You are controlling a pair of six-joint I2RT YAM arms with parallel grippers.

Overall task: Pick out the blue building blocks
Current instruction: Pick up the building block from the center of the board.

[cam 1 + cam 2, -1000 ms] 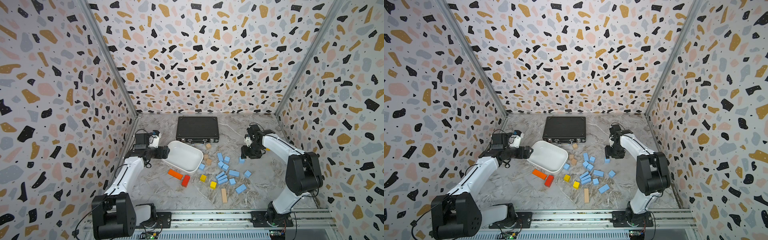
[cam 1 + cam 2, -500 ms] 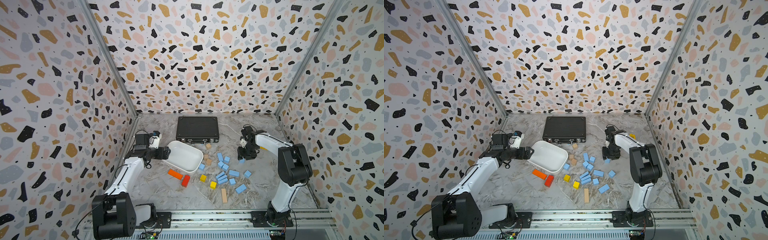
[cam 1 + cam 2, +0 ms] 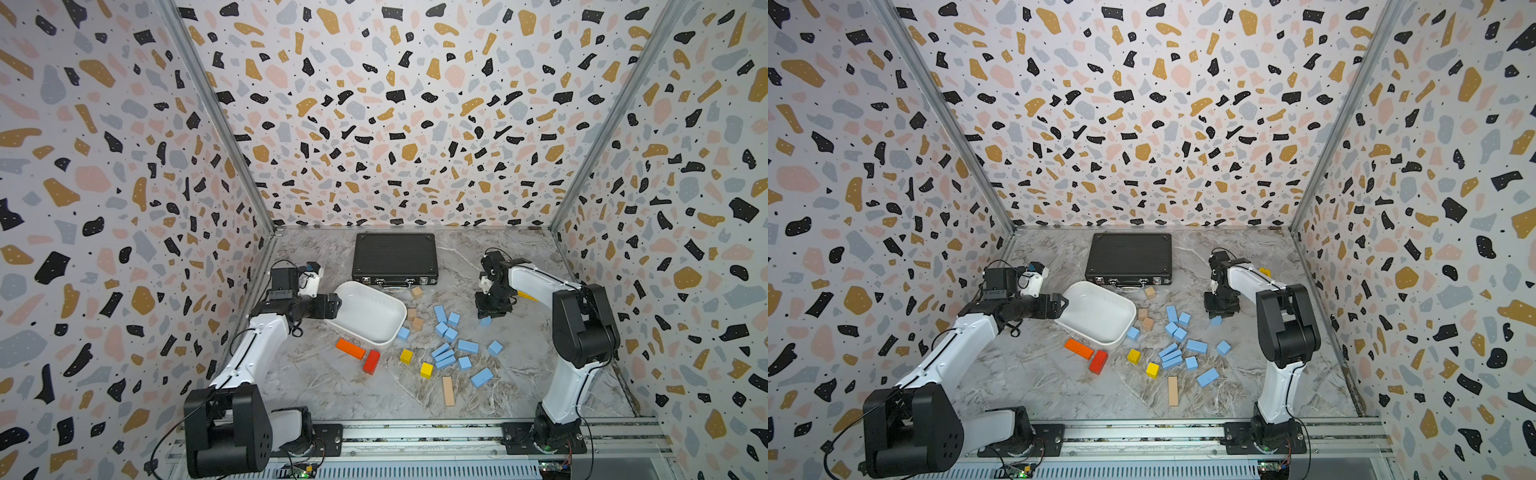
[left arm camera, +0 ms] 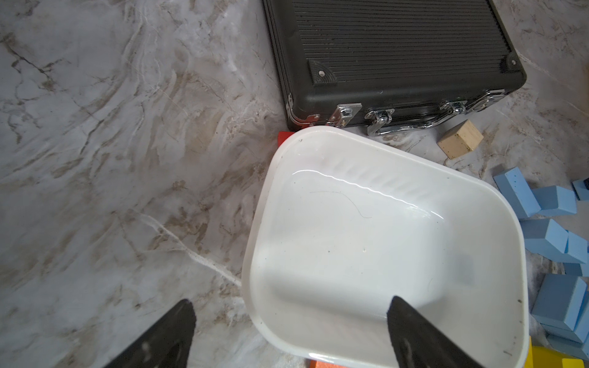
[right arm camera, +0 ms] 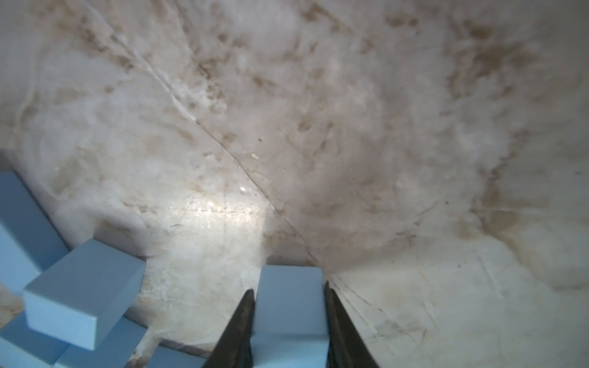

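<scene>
Several light-blue building blocks point(image 3: 468, 346) point(image 3: 1196, 345) lie scattered on the marble floor to the right of the white tub. One small blue block point(image 3: 485, 321) point(image 3: 1216, 320) sits apart at the cluster's far right. My right gripper point(image 3: 492, 309) point(image 5: 288, 288) is shut on this block point(image 5: 290, 302) from above, its black fingers pressed on two sides. More blue blocks point(image 5: 83, 286) lie beside it. My left gripper point(image 3: 332, 303) point(image 4: 291, 304) is open and holds nothing. Its fingers straddle the near corner of the white tub point(image 4: 350, 242), which is empty.
A shut black case point(image 3: 395, 257) lies at the back behind the white tub point(image 3: 365, 311). An orange block point(image 3: 350, 348), a red block point(image 3: 371, 361), two yellow cubes point(image 3: 406, 355) and tan wooden blocks point(image 3: 448, 390) lie among the blue ones. Patterned walls enclose three sides.
My right gripper has closed onto the small blue block, and the right arm's elbow has swung left. The left arm has stayed at the tub's corner.
</scene>
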